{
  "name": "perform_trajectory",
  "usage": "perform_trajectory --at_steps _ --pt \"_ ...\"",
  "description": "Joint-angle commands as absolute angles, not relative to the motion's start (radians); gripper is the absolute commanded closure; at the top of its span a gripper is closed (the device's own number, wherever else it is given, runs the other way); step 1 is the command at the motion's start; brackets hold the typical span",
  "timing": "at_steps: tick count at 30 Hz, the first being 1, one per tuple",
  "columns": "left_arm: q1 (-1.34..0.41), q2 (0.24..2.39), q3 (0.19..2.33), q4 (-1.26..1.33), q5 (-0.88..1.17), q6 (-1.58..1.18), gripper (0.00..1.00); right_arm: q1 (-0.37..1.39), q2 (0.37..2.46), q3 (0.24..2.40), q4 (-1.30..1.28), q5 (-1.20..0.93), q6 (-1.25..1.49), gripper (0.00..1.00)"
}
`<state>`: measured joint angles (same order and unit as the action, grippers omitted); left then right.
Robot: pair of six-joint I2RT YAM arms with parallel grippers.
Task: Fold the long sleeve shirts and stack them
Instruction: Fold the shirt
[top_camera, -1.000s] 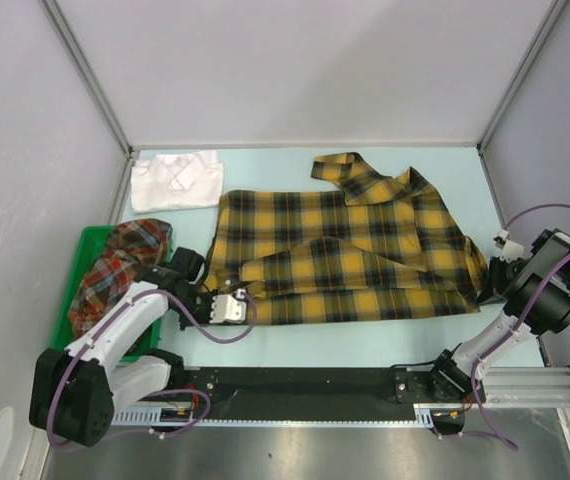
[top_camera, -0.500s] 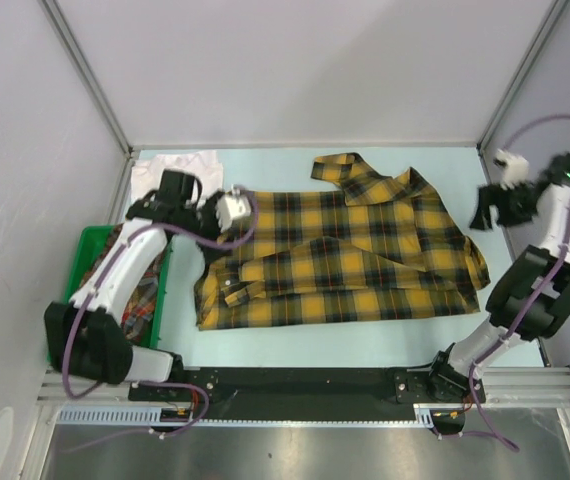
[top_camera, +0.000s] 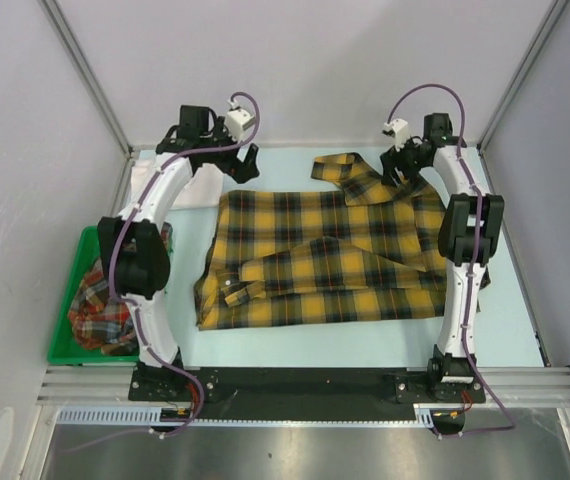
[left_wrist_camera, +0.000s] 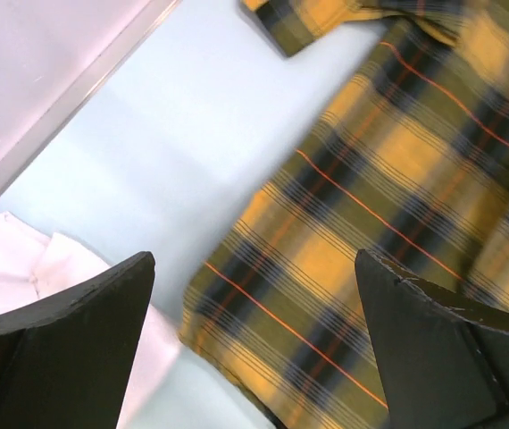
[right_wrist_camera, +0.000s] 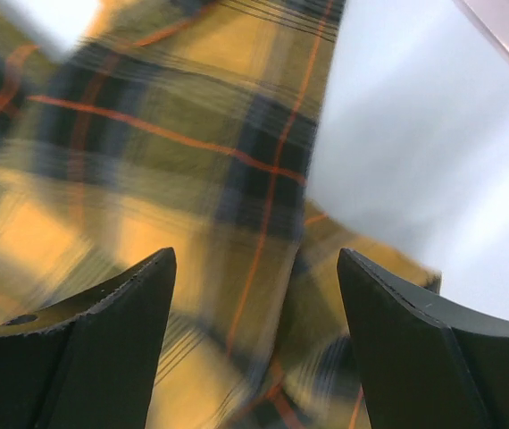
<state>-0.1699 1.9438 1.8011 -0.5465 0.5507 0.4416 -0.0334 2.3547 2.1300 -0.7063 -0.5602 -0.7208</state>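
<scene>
Left gripper (top_camera: 245, 160): fingers spread wide with nothing between them, hanging over the far-left corner of the yellow plaid shirt (top_camera: 335, 250).
Right gripper (top_camera: 398, 166): fingers well apart and empty, above the shirt's far-right shoulder area. The wrist view is blurred.
Yellow plaid shirt: lies flat on the desk (top_camera: 510, 290). It spans from under one gripper to under the other and runs back toward the arm bases. One sleeve (top_camera: 315, 265) is folded across the body.
Edge below left gripper: the shirt's corner edge runs slantwise under the gap. There is plaid toward the right finger and bare desk beyond toward the back rail (top_camera: 305, 145).
Edge below right gripper: a straight plaid edge runs down the gap, with cloth on its left and bare desk on its right.
Loose flap (top_camera: 340, 168): a plaid piece lying between the two grippers, nearer the right one.
White shirt (left_wrist_camera: 22, 268): folded, just left of the left gripper and just beside the plaid corner. Contact cannot be told.
Red-orange plaid shirt (top_camera: 100, 305): bunched in the green bin (top_camera: 65, 350), nearer the arm bases than the left gripper, by the left wall.
Open room: bare desk between the grippers along the back rail, a wider patch right of the right gripper up to the side wall, and a strip between the shirt's hem and the arm bases.
</scene>
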Motion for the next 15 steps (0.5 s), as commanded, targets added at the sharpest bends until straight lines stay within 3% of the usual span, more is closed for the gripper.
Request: perform_trajectory --at_steps 1,9,15 --pt "-0.163 2.079 1.928 -0.65 0.529 0.461 0.01 -0.037 2.427 2.263 -0.753 -0.542 -0.776 0.21" --pt "-0.166 2.301 2.126 -0.781 0.437 0.699 0.27 -0.046 2.413 2.188 -0.775 -0.546 -0.816 0.25" --pt "-0.166 2.355 2.151 -0.822 0.403 0.776 0.37 -0.061 2.402 2.174 -0.788 -0.575 -0.796 0.47"
